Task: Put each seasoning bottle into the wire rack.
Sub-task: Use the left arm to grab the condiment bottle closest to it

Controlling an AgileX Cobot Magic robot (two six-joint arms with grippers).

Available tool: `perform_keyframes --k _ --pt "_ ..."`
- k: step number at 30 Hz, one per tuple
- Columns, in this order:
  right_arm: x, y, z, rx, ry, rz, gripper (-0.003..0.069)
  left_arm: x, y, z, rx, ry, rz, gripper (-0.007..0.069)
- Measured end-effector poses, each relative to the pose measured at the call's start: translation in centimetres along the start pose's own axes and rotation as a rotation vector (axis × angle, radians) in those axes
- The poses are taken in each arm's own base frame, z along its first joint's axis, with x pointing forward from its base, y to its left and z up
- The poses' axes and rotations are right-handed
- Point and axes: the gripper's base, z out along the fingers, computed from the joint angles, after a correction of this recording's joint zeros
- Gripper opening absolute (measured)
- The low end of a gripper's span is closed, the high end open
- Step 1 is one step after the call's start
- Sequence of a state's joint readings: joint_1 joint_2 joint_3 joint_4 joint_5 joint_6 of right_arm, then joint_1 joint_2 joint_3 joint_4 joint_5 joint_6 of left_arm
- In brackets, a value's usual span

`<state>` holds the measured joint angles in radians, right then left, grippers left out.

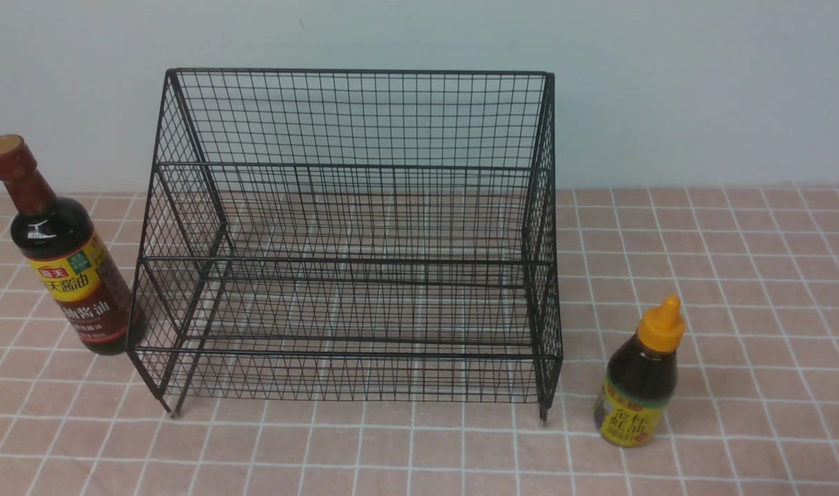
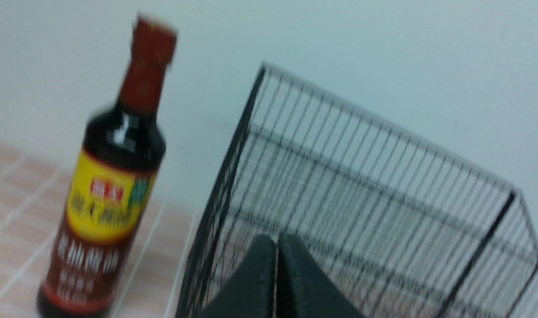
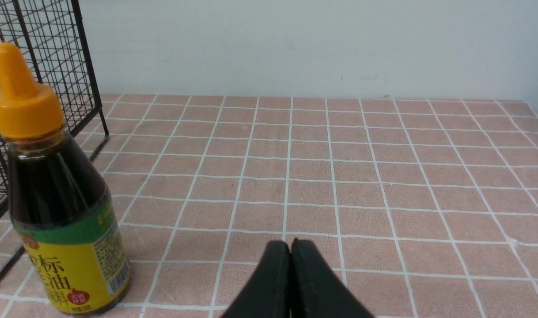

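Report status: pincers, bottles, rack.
Left pincer, right pincer shut, empty. Tall bottle left of wire rack, short bottle right, both upright, outside. Nothing in the way.

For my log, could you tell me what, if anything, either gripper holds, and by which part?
Nothing is held. The left gripper and right gripper are shut and empty; the tall bottle and short bottle stand free beside the rack.

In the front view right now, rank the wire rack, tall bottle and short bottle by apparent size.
1. wire rack, by far the largest.
2. tall bottle.
3. short bottle, smallest though it stands nearer the camera.
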<state>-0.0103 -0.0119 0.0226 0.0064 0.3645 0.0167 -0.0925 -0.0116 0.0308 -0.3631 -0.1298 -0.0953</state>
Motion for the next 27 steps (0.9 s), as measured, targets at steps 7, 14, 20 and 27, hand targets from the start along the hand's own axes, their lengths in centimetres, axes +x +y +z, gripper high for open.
perform_keyframes --k 7,14,20,27 --pt "0.0 0.0 0.0 0.0 0.0 0.0 -0.0014 -6.9 -3.1 0.2 0.09 -0.297 0.102 -0.0007" --pt "0.0 0.0 0.0 0.0 0.0 0.0 -0.0014 -9.7 -5.8 6.5 -0.012 0.237 0.256 -0.0007" --pt "0.0 0.0 0.0 0.0 0.0 0.0 -0.0014 -7.1 -5.1 13.2 -0.194 0.906 0.283 -0.0007" --pt "0.0 0.0 0.0 0.0 0.0 0.0 -0.0014 -10.8 -3.5 18.3 -0.394 1.006 0.298 -0.0006"
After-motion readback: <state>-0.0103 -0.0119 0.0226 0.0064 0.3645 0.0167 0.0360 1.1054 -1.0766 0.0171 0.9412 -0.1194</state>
